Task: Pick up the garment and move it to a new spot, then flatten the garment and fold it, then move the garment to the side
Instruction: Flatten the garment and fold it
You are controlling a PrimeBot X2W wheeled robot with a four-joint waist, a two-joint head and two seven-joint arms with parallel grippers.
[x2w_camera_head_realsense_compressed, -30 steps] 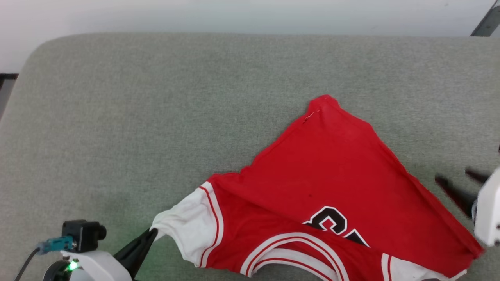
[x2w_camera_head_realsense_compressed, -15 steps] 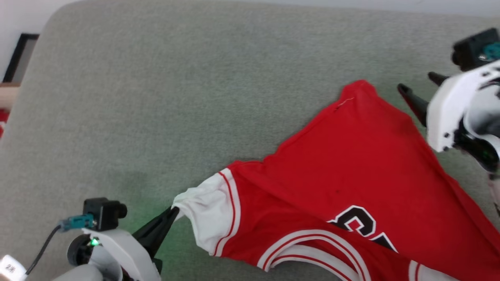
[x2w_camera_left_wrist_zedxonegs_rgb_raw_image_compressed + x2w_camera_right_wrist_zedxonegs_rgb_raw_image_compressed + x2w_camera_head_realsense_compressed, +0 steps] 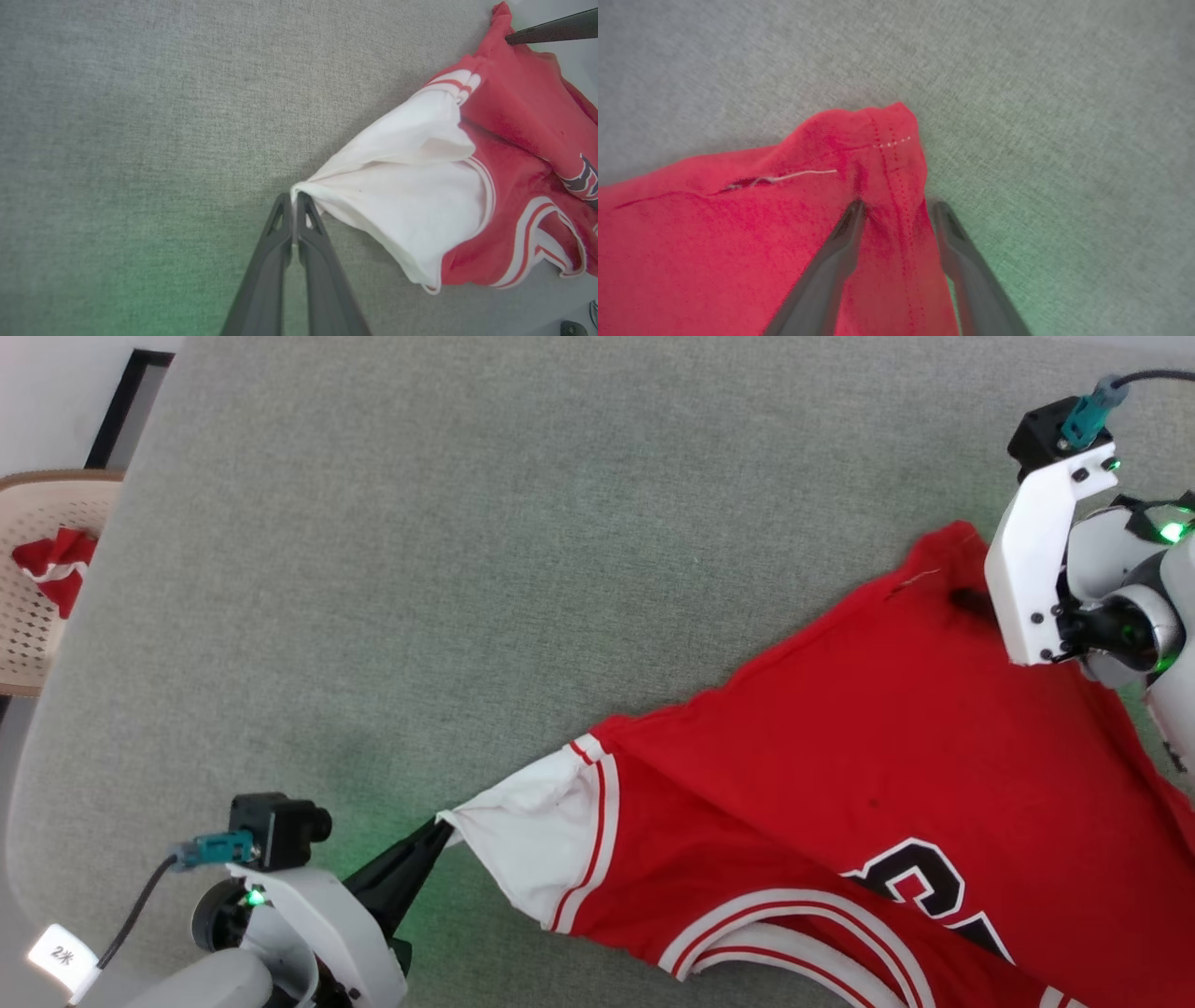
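Left hand (image 3: 293, 201) is clenched on the garment (image 3: 840, 756), pinching the outer tip of the white sleeve (image 3: 532, 831) between closed fingers, low over the bench (image 3: 467, 569). Sleeve is pulled out to a point toward me, cloth taut from there.

Right hand (image 3: 896, 207) is released, jaws wide apart and straddling the far red hem corner (image 3: 882, 135). One finger lies over the cloth and the other sits just off its edge on the bench. Nothing grasped there yet. A loose white thread (image 3: 798, 176) shows near that corner.

Garment lies on the bench, stretched diagonally from the sleeve tip to the hem corner. The red body is mostly spread, but a flap is folded over part of the black-and-white number (image 3: 920, 887), and the collar trim is bunched at the near edge. Its lower right part runs out of the head view, so I can't tell how that end lies.

Progress, my read: this is the flatten stage, about a third in. Whether the move to a new spot is done I can't tell from here. Left to do: close on the hem corner, pull the garment flat, clear the flap, fold, then move it aside. No fold made yet.
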